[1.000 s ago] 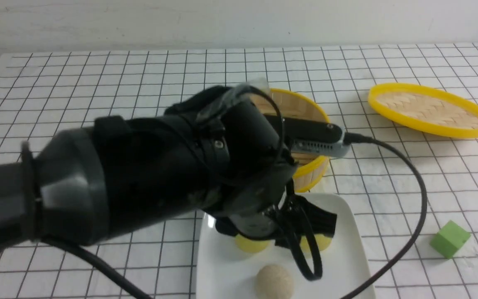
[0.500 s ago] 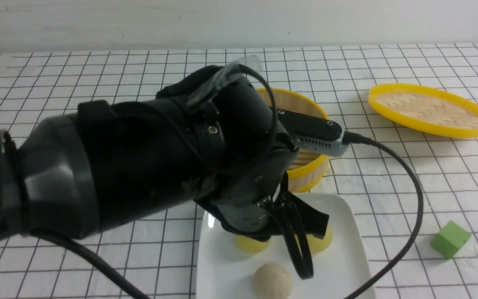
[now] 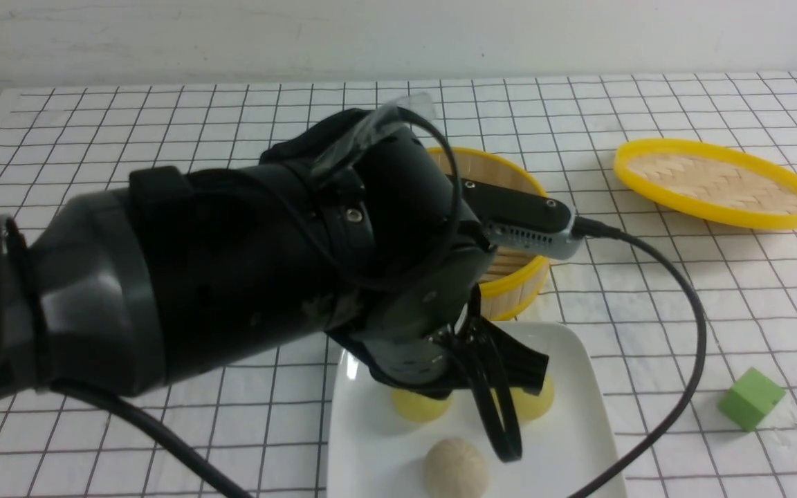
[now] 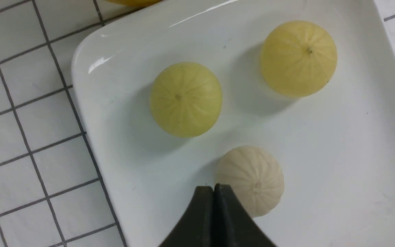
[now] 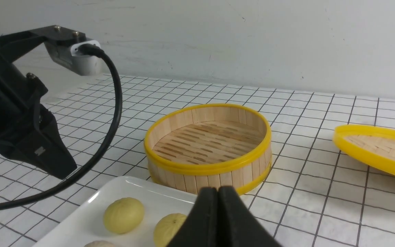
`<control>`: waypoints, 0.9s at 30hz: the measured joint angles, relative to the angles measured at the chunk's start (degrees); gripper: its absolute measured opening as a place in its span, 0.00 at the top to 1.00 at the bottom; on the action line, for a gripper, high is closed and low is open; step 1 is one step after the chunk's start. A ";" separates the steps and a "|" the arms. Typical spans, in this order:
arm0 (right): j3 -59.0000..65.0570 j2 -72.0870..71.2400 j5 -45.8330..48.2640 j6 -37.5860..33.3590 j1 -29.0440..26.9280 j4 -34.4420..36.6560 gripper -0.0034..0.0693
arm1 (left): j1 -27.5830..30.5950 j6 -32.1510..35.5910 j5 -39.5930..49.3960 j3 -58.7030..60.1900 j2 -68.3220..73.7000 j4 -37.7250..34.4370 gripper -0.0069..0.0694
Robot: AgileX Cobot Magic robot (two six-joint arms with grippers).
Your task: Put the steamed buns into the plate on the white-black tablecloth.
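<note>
The three buns (image 4: 185,99) all sit on the plate (image 4: 122,144), just beyond my left hand (image 4: 217,187), which is closed on nothing above it; my right hand (image 5: 221,188) is closed and empty too. If I lower the left carelessly, its tips could knock the nearest bun and roll it. Around my hands I count one plate, one basket (image 5: 207,137), one lid (image 3: 717,183), one green block (image 3: 751,399).

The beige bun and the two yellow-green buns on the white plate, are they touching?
Apart: in the left wrist view, bare white plate shows between the beige bun and both yellow-green buns.
</note>
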 joint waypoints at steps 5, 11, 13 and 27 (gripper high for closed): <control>0.24 0.00 0.00 0.00 0.00 0.05 0.95 | 0.00 -0.80 0.90 0.00 -0.06 -0.06 0.91; 4.71 -1.18 -0.80 0.00 -4.41 0.05 0.94 | 0.00 -5.55 6.25 0.00 -3.67 2.04 0.91; 6.59 -1.79 -0.80 0.00 -7.56 0.05 0.94 | 0.00 -5.99 8.62 -0.02 -5.69 3.28 0.91; 17.33 -3.84 1.37 0.18 -28.18 -0.68 0.92 | 0.00 -9.58 15.19 -0.22 -24.96 26.01 0.91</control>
